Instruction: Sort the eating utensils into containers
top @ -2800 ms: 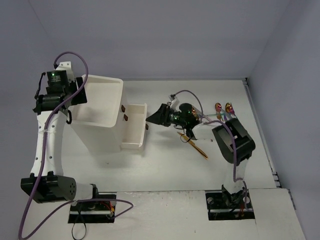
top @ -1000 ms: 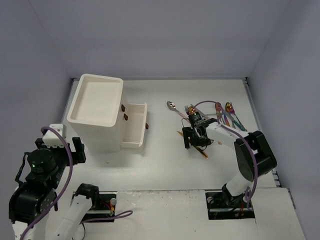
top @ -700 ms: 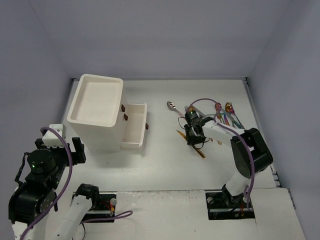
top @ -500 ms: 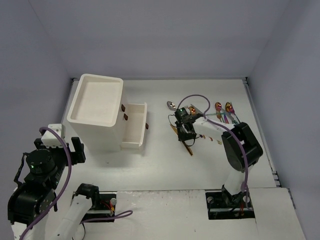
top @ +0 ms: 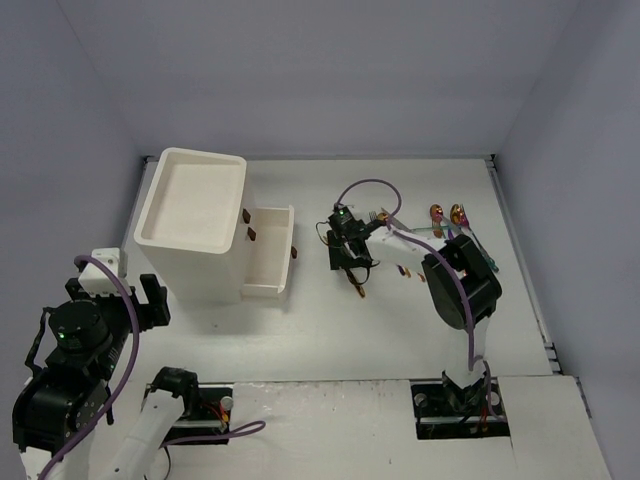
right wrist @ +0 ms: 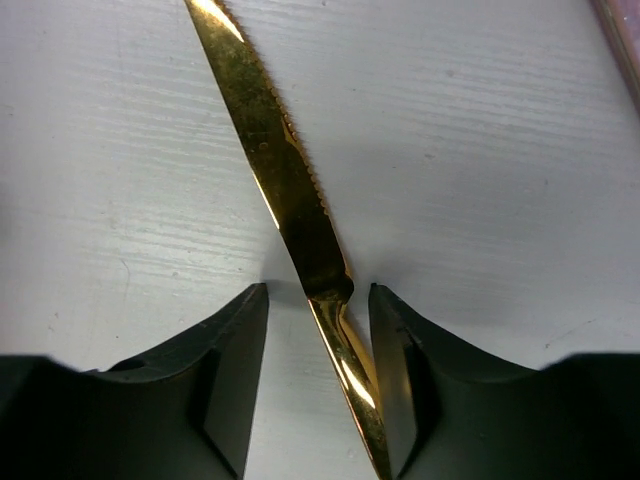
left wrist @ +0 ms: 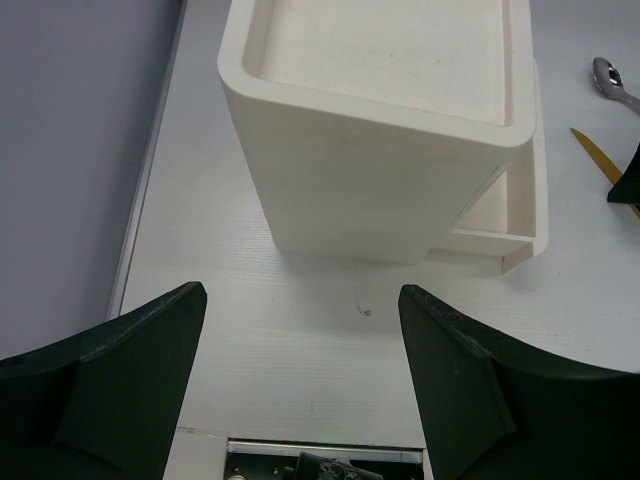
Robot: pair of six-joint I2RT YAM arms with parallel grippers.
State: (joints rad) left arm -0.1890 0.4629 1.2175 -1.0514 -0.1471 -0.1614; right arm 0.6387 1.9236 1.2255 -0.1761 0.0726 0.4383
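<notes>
Right gripper (right wrist: 318, 292) half open astride the gold knife (right wrist: 290, 190) on the bench (right wrist: 500, 150), seemingly not pinching it; left gripper (left wrist: 302, 295), at eight o'clock, wide open, empty.

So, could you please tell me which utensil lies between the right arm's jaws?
The gold knife, with its serrated blade, lies flat on the table between the jaws; the rainbow spoons lie off to its right.

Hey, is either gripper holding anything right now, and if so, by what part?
Nothing is gripped. The right gripper straddles the gold serrated metal knife where blade meets handle, jaws not closed on it. The left gripper is open and empty.
</notes>
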